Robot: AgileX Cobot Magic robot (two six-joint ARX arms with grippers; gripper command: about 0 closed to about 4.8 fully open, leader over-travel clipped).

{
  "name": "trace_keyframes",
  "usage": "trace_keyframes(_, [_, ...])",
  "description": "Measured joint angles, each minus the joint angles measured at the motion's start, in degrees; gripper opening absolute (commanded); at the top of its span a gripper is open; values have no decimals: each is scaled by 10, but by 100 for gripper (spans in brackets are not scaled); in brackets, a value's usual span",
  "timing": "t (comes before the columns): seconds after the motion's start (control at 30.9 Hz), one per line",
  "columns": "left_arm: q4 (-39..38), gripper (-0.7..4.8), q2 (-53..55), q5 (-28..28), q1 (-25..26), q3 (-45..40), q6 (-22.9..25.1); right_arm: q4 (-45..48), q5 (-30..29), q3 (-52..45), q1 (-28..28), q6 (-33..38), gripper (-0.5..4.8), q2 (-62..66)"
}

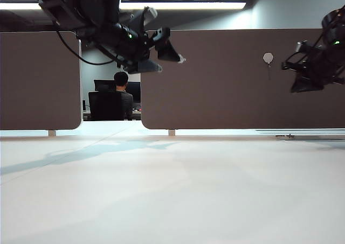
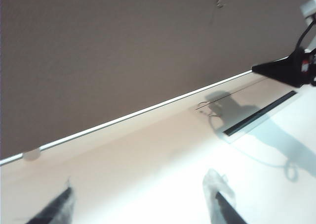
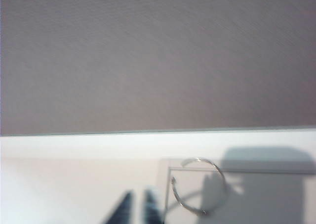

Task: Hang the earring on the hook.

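No legible writing; left gripper (image 1: pixel 171 54) and right gripper (image 3: pixel 137 206) aloft

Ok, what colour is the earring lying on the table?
Silver: the earring is a thin wire hoop, clearest in the right wrist view.

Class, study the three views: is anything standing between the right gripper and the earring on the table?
Nothing visible. In the right wrist view the right gripper hangs above bare table, with the earring lying flat just beyond its fingertips. The left gripper is high up, off to the side.
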Motion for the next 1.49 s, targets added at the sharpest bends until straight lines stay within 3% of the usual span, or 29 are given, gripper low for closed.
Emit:
trace_keyframes(0.03, [-1, 350, 4, 0, 0, 1, 0, -11, 7, 12, 3, -1, 298, 5])
trace_keyframes(0.1, [-3, 350, 10, -1, 1, 1, 0, -45, 28, 39, 5, -1, 324, 14])
trace_keyframes(0.49, [-4, 350, 15, -3, -9, 1, 0, -156, 30, 107, 8, 58, 312, 89])
trace_keyframes(1.0, [-36, 350, 15, 0, -12, 1, -1, -152, 88, 206, 10, 58, 305, 184])
trace_keyframes(1.33, [-46, 350, 15, 0, -12, 1, -1, -174, 127, 209, 22, 2, 300, 196])
trace_keyframes(1.49, [-51, 350, 15, 0, -11, 1, -1, -155, 138, 209, 21, 2, 259, 201])
